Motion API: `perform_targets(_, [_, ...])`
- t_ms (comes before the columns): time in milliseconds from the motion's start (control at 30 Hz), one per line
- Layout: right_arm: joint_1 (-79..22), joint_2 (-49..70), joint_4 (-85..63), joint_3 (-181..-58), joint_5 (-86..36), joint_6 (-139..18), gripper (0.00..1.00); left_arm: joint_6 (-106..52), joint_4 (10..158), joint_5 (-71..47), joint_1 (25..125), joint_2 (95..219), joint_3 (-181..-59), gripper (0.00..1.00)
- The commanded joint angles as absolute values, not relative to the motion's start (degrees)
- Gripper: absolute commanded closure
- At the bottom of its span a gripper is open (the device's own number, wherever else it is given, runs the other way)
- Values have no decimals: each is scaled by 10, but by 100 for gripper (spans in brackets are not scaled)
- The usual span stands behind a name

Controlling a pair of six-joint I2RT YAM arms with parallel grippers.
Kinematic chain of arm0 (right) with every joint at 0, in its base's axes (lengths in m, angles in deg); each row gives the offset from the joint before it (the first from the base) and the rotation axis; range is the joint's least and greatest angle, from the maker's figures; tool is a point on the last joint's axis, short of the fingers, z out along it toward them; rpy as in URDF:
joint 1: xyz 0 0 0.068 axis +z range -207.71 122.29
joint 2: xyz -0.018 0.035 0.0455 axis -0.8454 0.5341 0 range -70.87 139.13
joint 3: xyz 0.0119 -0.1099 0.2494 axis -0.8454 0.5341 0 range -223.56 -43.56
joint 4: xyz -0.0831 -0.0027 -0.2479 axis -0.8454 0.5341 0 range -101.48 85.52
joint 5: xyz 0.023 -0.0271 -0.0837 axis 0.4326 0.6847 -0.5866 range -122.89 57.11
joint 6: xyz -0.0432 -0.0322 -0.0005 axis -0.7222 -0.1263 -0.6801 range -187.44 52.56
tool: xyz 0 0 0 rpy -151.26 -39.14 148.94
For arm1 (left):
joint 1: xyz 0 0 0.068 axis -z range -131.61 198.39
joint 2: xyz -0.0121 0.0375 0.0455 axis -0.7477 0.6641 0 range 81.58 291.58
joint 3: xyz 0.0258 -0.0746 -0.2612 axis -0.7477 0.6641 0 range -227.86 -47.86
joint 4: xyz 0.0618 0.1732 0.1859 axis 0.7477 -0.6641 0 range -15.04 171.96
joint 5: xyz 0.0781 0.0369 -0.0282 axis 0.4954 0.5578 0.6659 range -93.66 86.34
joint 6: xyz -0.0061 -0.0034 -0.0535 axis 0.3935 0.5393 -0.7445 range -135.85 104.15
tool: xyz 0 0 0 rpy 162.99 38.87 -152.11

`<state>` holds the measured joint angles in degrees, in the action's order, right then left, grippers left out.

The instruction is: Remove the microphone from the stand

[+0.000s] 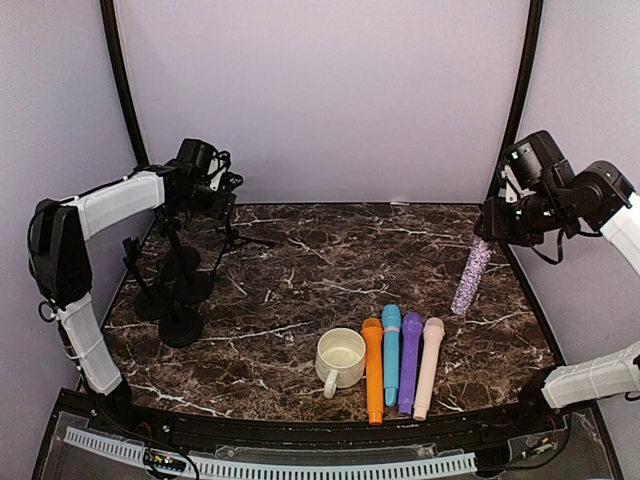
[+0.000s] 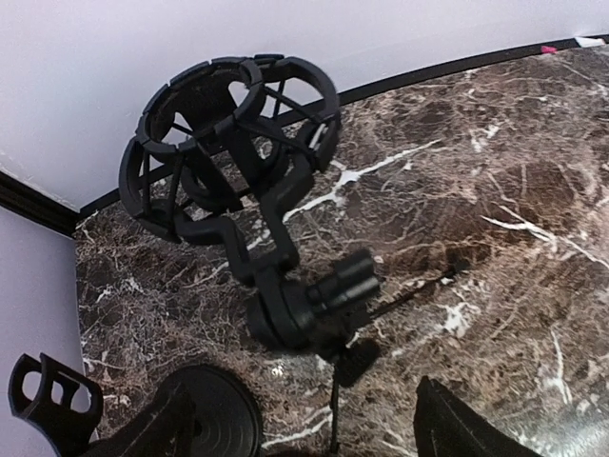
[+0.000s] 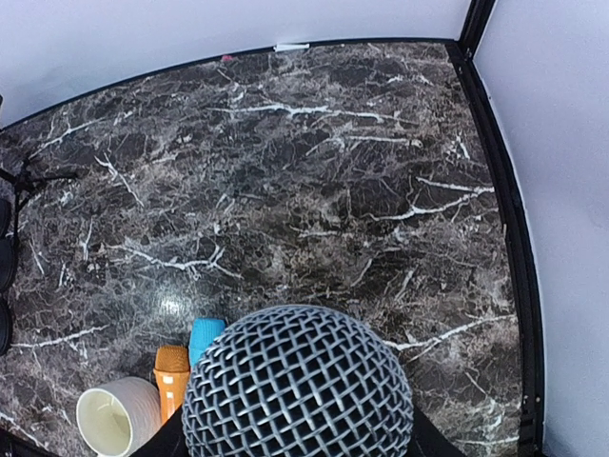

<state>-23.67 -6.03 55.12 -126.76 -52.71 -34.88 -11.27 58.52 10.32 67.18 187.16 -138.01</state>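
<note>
A glittery purple microphone (image 1: 472,275) hangs tilted above the right side of the table, held at its upper end by my right gripper (image 1: 492,232). In the right wrist view its grey mesh head (image 3: 297,386) fills the space between the dark fingers, and the gripper (image 3: 297,447) is shut on it. The black shock-mount stand (image 2: 228,124) on its small tripod (image 1: 238,238) stands empty at the back left. My left gripper (image 1: 222,203) hovers just beside its upper part, open and empty (image 2: 304,440), with one finger (image 2: 457,430) at the lower right of the left wrist view.
Four black round-base stands (image 1: 180,325) cluster at the left edge; one base (image 2: 205,414) and a clip (image 2: 52,395) show in the left wrist view. At front centre lie a cream cup (image 1: 340,358) and orange (image 1: 373,370), blue (image 1: 390,350), purple (image 1: 410,360) and pink (image 1: 428,365) microphones.
</note>
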Motion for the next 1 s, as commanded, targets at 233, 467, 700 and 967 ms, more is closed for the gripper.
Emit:
perform_targets(233, [-290, -52, 631, -1227, -409, -332, 83, -115, 570, -24, 669, 1588, -1269, 8])
perform_targets(467, [-293, -34, 589, -1131, -306, -319, 88, -175, 602, -79, 666, 1478, -1200, 8])
perform_targets(700, [-293, -45, 548, -1034, -252, -298, 88, -195, 618, -47, 666, 1357, -1119, 8])
perform_targets(967, [-293, -23, 450, -951, -278, -258, 85, -204, 612, 11, 667, 1270, -1050, 8])
